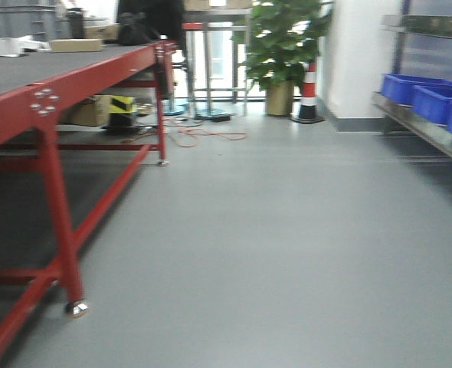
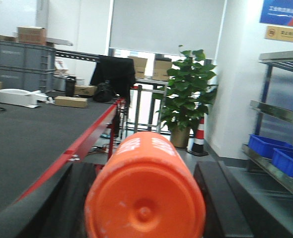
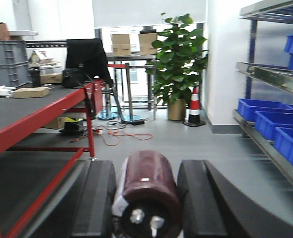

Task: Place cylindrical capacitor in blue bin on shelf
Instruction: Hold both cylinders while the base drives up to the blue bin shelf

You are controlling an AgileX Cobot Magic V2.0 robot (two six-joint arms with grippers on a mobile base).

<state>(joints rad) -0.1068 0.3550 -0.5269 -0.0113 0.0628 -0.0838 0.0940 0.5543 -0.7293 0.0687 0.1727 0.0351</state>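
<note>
In the right wrist view the cylindrical capacitor (image 3: pixel 149 193), a small dark cylinder with two silvery terminals facing the camera, lies lengthwise between the black fingers (image 3: pixel 99 198). My right gripper (image 3: pixel 146 166) is shut on it. The shelf (image 3: pixel 268 77) stands to the right, its lower level holding blue bins (image 3: pixel 265 111). The front view shows the same shelf (image 1: pixel 433 130) and blue bins (image 1: pixel 425 96) at its right edge. My left gripper (image 2: pixel 146 168) is shut on a large orange cylinder (image 2: pixel 146 198) with white print. Neither gripper appears in the front view.
A red-framed table (image 1: pixel 50 100) with a dark top runs along the left, carrying boxes and a bag at its far end. Grey floor (image 1: pixel 287 230) lies between table and shelf. Ahead stand a potted plant (image 1: pixel 283 46) and a traffic cone (image 1: pixel 309 96); an orange cable (image 1: pixel 207 136) lies on the floor.
</note>
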